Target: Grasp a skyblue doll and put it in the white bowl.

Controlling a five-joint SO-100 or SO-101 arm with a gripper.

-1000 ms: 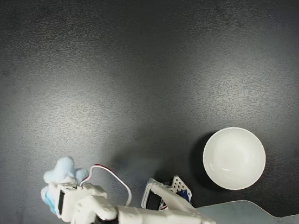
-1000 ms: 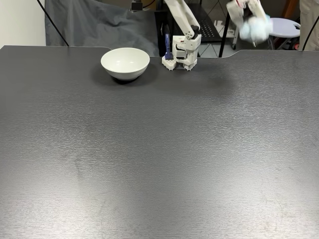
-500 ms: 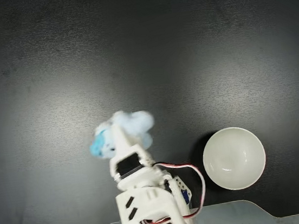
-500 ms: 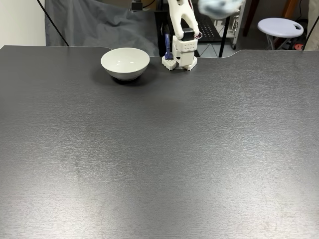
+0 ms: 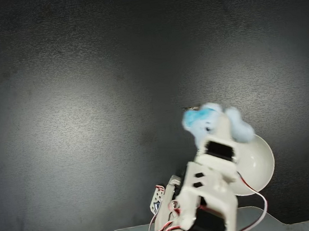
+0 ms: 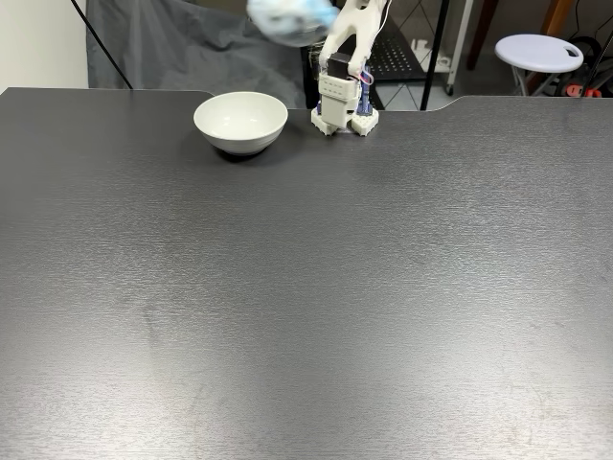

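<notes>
Above the bench [image 6: 306, 287], tool [image 5: 212, 128] grips skyblue doll [image 5: 203, 118], held high in air w/ motion blur. White bowl [image 6: 240, 120] lies just beside and below, to doll's left in the side-on fixed view; drop needs slightly more swing that way.

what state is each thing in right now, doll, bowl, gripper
skyblue doll: held in the air by the gripper, blurred, not yet in the bowl
white bowl: upright on the table, empty
gripper: shut on the skyblue doll, raised above the table near the bowl
table: dark, flat, carries the bowl and the arm's base
</notes>
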